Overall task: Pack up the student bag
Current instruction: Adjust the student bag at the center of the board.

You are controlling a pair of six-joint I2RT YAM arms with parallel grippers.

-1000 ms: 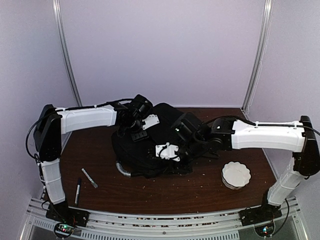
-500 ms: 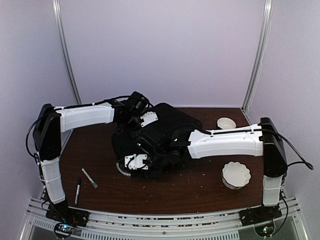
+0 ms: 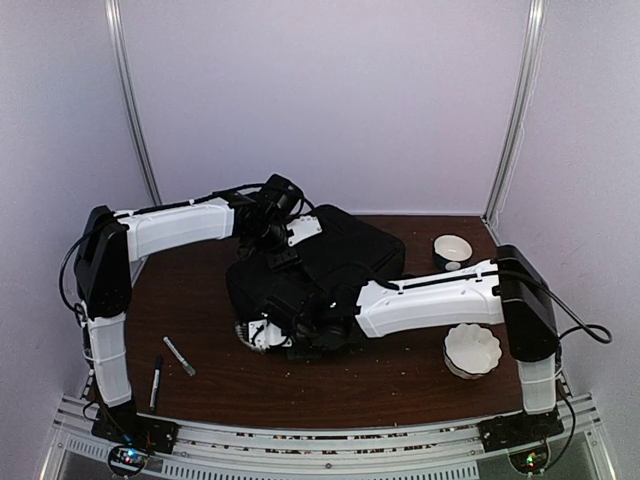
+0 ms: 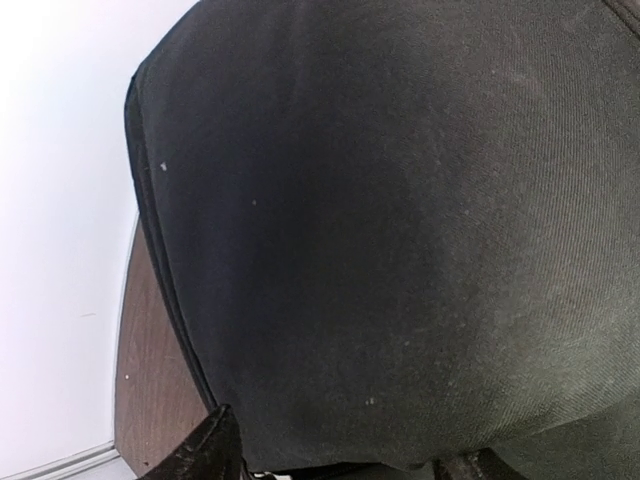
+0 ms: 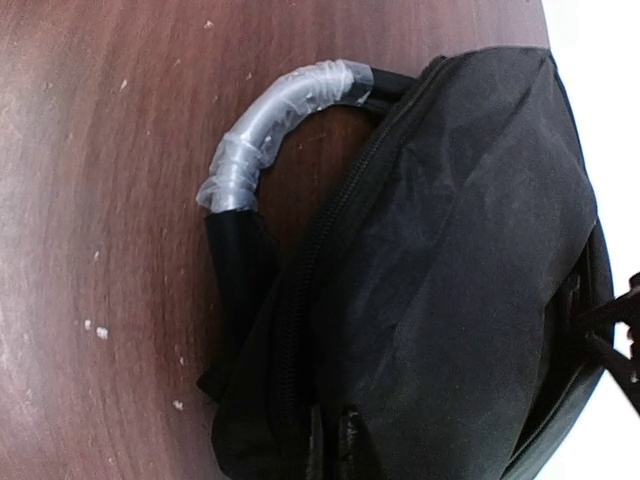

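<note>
My desk [image 3: 200,300] carries the student bag [image 3: 340,260] lying flat, its inside hidden. My left claw [image 3: 283,250] sits at the bag's far-left corner; I cannot tell its grip. My right claw [image 3: 260,335] is closed beside the bag's grey handle [image 5: 270,120]. Right of the bag sit a scalloped bowl [image 3: 472,348] and a smaller bowl [image 3: 452,247]; to its left lies a marker [image 3: 157,380].

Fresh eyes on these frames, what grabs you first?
The big black student bag fills the middle of the dark wood table, with both arms reaching onto it: the left gripper at its far left corner, the right gripper at its near edge. Next come the silver-wrapped handle arching off the bag onto the table, and the white scalloped bowl at the near right.
</note>
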